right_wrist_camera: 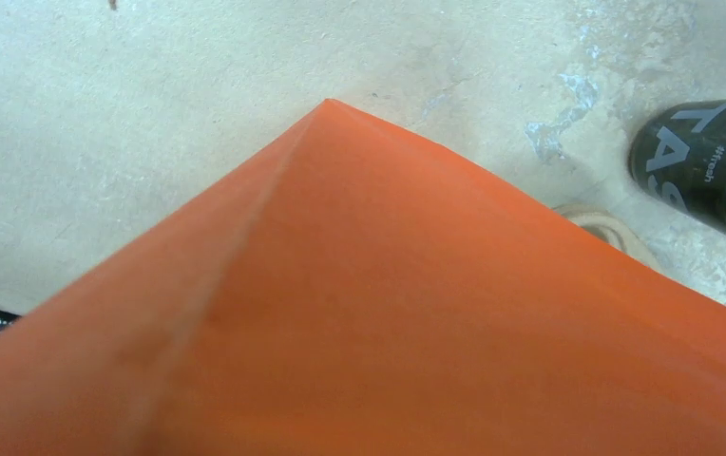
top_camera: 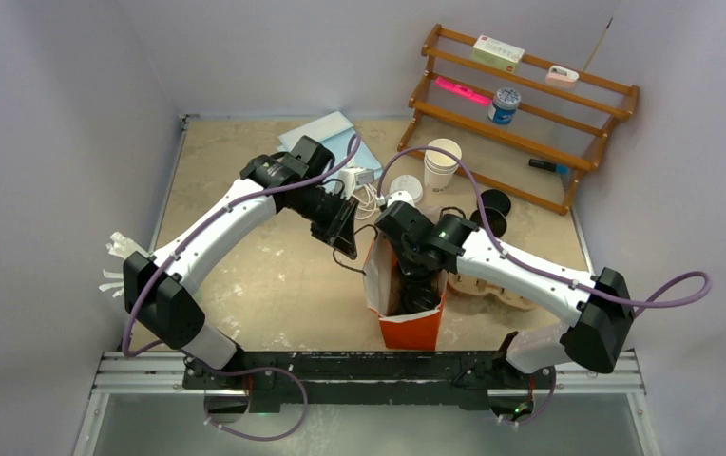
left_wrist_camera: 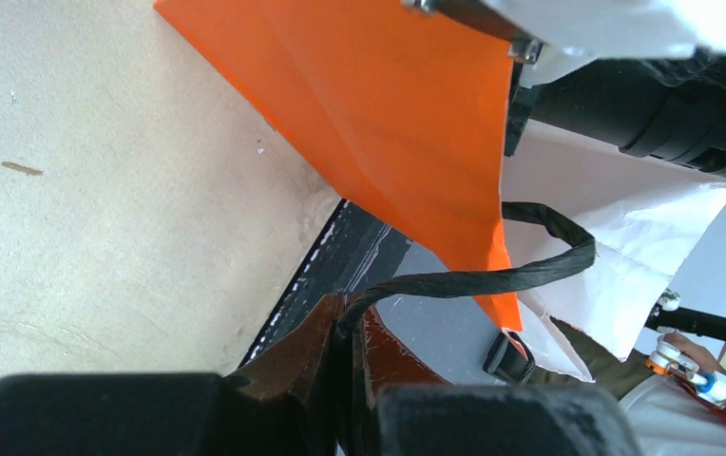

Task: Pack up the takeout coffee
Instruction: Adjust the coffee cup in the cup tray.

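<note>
Tight grip here: left hand (left_wrist_camera: 345, 328) pinches the black handle (left_wrist_camera: 492, 275) of the orange bag (top_camera: 414, 328). The right hand (top_camera: 416, 280) is down inside the bag, clenched. A black cup (right_wrist_camera: 706, 171) sits on the surface (right_wrist_camera: 150, 114) off to its right, outside the bag.

One black paper cup (right_wrist_camera: 706, 171) shows at the right edge of the right wrist view. It is dark and glossy, with white block letters and a smaller white word on its side. It rests on the pale counter (right_wrist_camera: 245, 76) just past the orange bag (right_wrist_camera: 388, 313), partly cut off by the frame. From above, two round black shapes (top_camera: 497, 201) sit close together on the counter beside the stacked white cups (top_camera: 441, 163); whether they are cups or lids cannot be told.
</note>
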`<state>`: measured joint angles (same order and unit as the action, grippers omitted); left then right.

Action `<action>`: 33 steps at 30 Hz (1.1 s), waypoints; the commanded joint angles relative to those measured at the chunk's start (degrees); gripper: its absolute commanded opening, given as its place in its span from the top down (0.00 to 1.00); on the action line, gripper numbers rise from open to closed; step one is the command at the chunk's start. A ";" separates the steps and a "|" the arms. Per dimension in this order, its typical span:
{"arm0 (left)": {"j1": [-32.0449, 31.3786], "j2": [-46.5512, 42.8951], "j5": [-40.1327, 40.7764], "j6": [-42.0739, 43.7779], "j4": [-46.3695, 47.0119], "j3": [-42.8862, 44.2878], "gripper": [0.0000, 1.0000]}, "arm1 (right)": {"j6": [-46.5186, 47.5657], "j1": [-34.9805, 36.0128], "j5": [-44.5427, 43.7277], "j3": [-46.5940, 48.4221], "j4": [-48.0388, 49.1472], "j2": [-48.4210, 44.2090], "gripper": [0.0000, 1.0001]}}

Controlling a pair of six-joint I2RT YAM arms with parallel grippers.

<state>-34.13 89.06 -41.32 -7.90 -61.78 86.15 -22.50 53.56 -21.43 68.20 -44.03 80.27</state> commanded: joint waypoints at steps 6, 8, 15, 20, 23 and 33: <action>0.29 -0.20 -0.47 0.17 0.52 2.36 0.94 | -2.36 -0.25 -1.77 -1.74 -1.53 -0.02 1.00; 0.29 -0.11 -0.53 0.20 0.56 2.27 0.94 | -2.11 -0.30 -0.66 -1.76 -2.99 0.79 1.00; 0.30 -0.11 -0.56 0.09 0.70 1.99 0.94 | -3.96 -0.34 2.46 -3.77 -5.28 1.37 1.00; 0.29 0.01 -0.35 0.08 0.69 2.08 0.94 | -6.63 -0.39 4.16 -6.32 -6.13 0.85 1.00; 0.30 0.22 -0.34 0.12 0.65 2.14 0.94 | -7.64 -0.43 3.85 -7.74 -6.36 0.21 1.00; 0.29 0.35 0.52 -0.07 0.43 2.87 0.94 | -6.34 -0.70 -0.61 -3.46 -4.08 -3.35 0.96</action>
<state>-34.13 89.30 -41.28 -7.92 -61.82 86.32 -28.60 53.39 -20.29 63.68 -42.98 77.97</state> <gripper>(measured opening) 0.066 0.017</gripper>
